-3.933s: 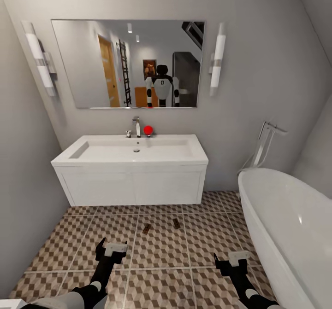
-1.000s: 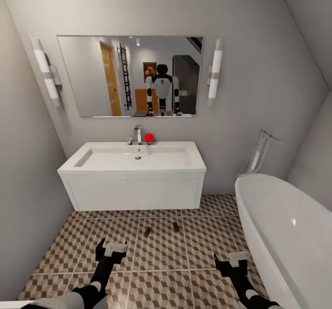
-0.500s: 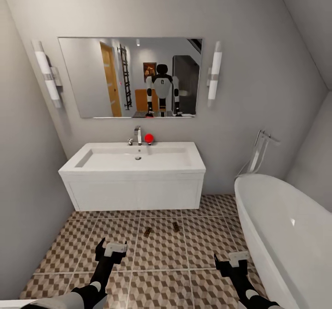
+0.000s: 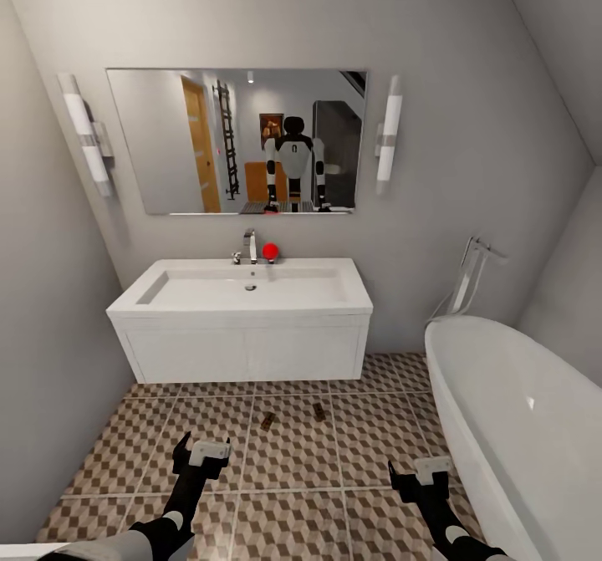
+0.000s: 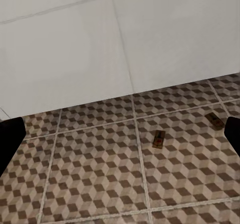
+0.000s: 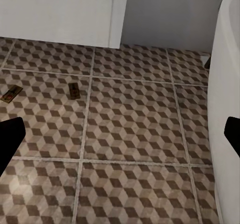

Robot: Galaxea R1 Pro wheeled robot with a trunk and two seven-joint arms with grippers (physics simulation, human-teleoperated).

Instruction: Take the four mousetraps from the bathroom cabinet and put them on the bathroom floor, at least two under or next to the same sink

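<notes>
While both arms hung low over the tiled floor (image 4: 293,461), the left gripper (image 4: 201,452) and the right gripper (image 4: 422,473) were spread wide and held nothing. Beyond them two mousetraps lay flat on the tiles, one mousetrap (image 4: 267,420) just left of the other mousetrap (image 4: 319,411), apart from each other and just in front of the sink (image 4: 242,293). A bathtub (image 4: 510,410) stood at the right, a mirror (image 4: 234,139) above the sink.
</notes>
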